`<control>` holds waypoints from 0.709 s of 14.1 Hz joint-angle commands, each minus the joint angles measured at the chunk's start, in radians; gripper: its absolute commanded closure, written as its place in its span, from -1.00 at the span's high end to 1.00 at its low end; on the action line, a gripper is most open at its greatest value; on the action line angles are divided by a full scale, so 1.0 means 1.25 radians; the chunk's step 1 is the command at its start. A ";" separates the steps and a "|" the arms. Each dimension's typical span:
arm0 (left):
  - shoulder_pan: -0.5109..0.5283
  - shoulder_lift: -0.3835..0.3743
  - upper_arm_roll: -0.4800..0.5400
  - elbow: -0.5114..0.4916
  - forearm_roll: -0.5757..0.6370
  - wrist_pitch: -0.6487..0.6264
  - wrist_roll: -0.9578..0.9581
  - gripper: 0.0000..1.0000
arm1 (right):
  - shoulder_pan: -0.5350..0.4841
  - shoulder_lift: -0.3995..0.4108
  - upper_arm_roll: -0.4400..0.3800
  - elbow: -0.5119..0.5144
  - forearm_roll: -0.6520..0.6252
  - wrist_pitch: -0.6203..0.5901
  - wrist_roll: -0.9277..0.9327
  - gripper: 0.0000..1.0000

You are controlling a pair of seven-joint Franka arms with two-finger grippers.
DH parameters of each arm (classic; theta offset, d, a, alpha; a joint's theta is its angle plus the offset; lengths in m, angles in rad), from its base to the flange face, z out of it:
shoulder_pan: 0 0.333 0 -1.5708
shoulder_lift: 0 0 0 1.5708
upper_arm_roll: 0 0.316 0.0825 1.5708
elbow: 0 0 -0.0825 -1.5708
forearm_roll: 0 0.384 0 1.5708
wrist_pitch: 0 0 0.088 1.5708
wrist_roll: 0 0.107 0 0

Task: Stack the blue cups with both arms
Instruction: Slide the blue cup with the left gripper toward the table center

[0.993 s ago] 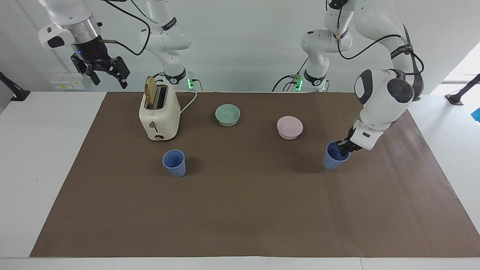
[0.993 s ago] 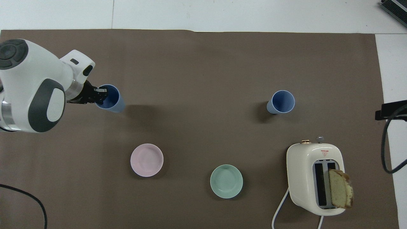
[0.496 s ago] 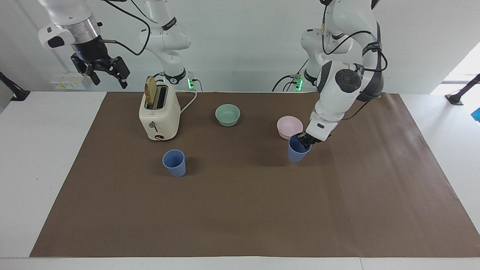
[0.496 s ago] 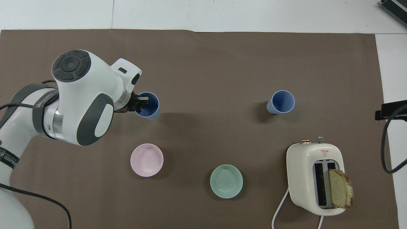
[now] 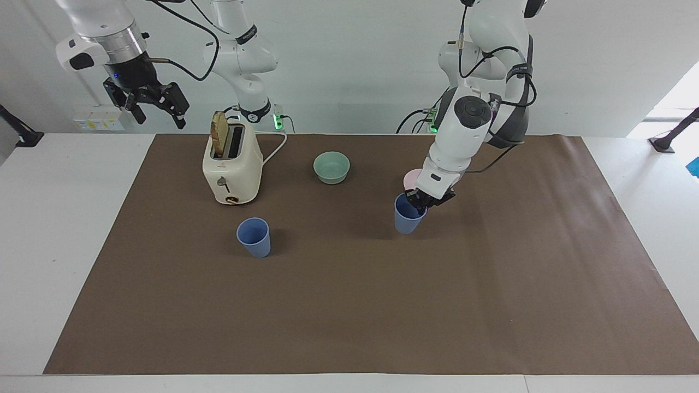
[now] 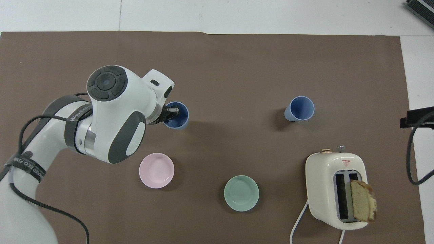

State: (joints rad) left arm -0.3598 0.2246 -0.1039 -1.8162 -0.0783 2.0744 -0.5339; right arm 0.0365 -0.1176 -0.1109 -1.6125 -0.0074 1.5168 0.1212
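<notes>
One blue cup hangs just over the brown mat, with my left gripper shut on its rim, one finger inside the cup. The other blue cup stands upright on the mat, farther from the robots than the toaster. My right gripper waits open high in the air at the right arm's end of the table, holding nothing; only a dark edge of that arm shows in the overhead view.
A cream toaster with a bread slice stands near the right arm's base. A mint-green bowl and a pink bowl sit nearer to the robots than the cups. The left arm partly covers the pink bowl.
The left arm has carried its blue cup across the mat toward the standing cup, past the pink bowl. The right arm has not moved.
</notes>
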 commanded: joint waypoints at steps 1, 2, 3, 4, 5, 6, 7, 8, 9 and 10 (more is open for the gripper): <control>-0.016 0.024 0.014 -0.018 -0.011 0.056 -0.005 -1.00 | -0.003 -0.015 0.002 -0.021 0.001 0.015 -0.015 1.00; -0.016 0.028 0.013 -0.020 -0.011 0.062 -0.006 -1.00 | -0.003 -0.015 0.002 -0.022 0.001 0.015 -0.015 1.00; -0.021 0.031 0.013 -0.020 -0.011 0.063 -0.007 -1.00 | -0.003 -0.015 0.002 -0.022 0.000 0.015 -0.015 1.00; -0.044 0.031 0.013 -0.020 -0.012 0.066 -0.017 -1.00 | -0.007 -0.015 0.002 -0.025 0.000 0.015 -0.015 1.00; -0.048 0.031 0.013 -0.020 -0.012 0.067 -0.033 -1.00 | -0.007 -0.016 0.002 -0.027 0.000 0.015 -0.016 1.00; -0.051 0.031 0.013 -0.022 -0.012 0.068 -0.036 -1.00 | -0.007 -0.016 0.002 -0.027 0.000 0.015 -0.016 1.00; -0.053 0.034 0.013 -0.025 -0.012 0.071 -0.038 -1.00 | -0.007 -0.016 0.002 -0.027 0.000 0.015 -0.015 1.00; -0.065 0.039 0.013 -0.027 -0.012 0.078 -0.045 -1.00 | -0.007 -0.016 0.002 -0.027 0.001 0.015 -0.015 1.00; -0.068 0.039 0.013 -0.036 -0.012 0.088 -0.047 -1.00 | -0.007 -0.016 0.002 -0.027 0.000 0.015 -0.015 1.00; -0.066 0.040 0.013 -0.037 -0.012 0.090 -0.045 -1.00 | -0.007 -0.016 0.002 -0.027 0.000 0.015 -0.015 1.00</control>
State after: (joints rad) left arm -0.4246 0.2772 -0.1052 -1.8375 -0.0801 2.1514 -0.5821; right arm 0.0359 -0.1176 -0.1115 -1.6200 -0.0074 1.5168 0.1212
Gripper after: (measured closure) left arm 0.956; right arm 0.000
